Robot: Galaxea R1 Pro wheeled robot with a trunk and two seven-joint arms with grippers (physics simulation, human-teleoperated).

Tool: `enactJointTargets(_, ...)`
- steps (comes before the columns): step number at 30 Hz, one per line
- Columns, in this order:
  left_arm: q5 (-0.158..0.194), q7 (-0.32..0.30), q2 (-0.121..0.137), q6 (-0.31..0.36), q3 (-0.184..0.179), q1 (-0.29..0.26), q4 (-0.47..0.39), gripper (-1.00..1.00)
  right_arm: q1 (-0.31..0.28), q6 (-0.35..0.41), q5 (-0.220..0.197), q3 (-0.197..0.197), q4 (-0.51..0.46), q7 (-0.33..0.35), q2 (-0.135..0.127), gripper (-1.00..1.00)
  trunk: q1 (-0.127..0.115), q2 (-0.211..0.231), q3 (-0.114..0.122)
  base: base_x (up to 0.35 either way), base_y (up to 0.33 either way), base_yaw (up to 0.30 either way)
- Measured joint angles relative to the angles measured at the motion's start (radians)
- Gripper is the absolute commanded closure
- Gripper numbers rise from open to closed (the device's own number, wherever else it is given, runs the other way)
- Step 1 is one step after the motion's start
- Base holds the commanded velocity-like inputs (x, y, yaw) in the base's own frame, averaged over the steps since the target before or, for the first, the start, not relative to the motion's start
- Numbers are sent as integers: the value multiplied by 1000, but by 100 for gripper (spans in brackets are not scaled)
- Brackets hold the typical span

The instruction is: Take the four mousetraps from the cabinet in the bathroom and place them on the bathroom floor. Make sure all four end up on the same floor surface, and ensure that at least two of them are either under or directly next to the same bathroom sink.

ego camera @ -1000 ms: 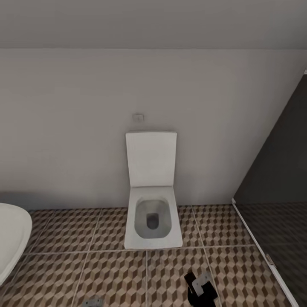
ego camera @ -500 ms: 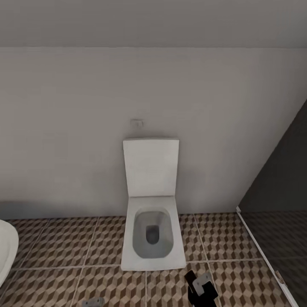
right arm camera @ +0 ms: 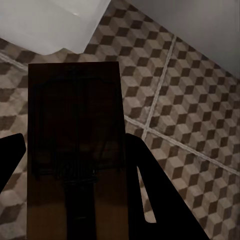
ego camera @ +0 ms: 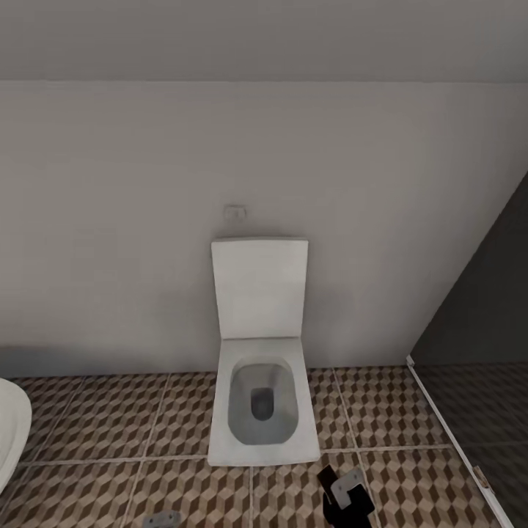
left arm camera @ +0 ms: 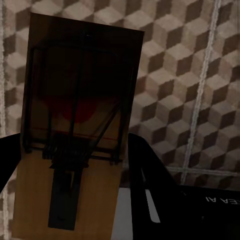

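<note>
- Nearest in the left wrist view, the left gripper (left arm camera: 75,190) pinches a mousetrap (left arm camera: 75,130): a tan wooden board with a dark wire frame and a reddish patch under the wire, standing between the two black fingers (left arm camera: 155,195) that press on its long edges.
- Behind that trap lies the bathroom floor (left arm camera: 200,75), its cube-patterned tiles crossed by pale grout lines; the trap is held above it, not lying on it.
- In the right wrist view, the right gripper (right arm camera: 75,175) likewise clamps a second mousetrap (right arm camera: 75,120), a darker brown board with faint wire, with a black finger (right arm camera: 150,190) on either side.
- Past this trap is the same patterned floor (right arm camera: 190,110), and further off the white base of the toilet (right arm camera: 55,25) meets the tiles.
- In the head view, a black and grey part of the right arm (ego camera: 345,495) shows at the lower edge over the floor (ego camera: 110,433), and a small grey piece (ego camera: 161,519) of the left arm shows at the bottom edge.
- Just beyond stands the white square toilet (ego camera: 262,400), lid up against the pale wall (ego camera: 220,161).
- A small flush plate (ego camera: 235,212) sits on the wall above the lid.
- A white rounded fixture (ego camera: 11,433) shows at the left edge, and a dark glass panel (ego camera: 484,308) stands at the right.
</note>
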Motion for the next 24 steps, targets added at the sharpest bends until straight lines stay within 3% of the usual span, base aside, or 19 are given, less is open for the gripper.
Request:
enactJointTargets(19, 0, 0, -18, 2, 0, 0, -6, 100, 0, 1, 1, 1, -1, 0, 5, 100, 0, 0, 0, 0, 0, 0)
enactJointTargets(22, 0, 6, -30, 3, 0, 0, 2, 100, 0, 34, -3, -1, 2, -1, 11, 100, 0, 0, 0, 0, 0, 0)
enactJointTargets(23, 0, 24, -38, 12, 2, 1, 49, 100, -5, 266, -8, -134, -1, -5, 11, 100, 0, 0, 0, 0, 0, 0)
enactJointTargets(24, -1, 40, -43, 22, 5, 1, 100, 100, -16, 352, -3, -215, -3, -6, 8, 100, 0, 0, 0, 0, 0, 0)
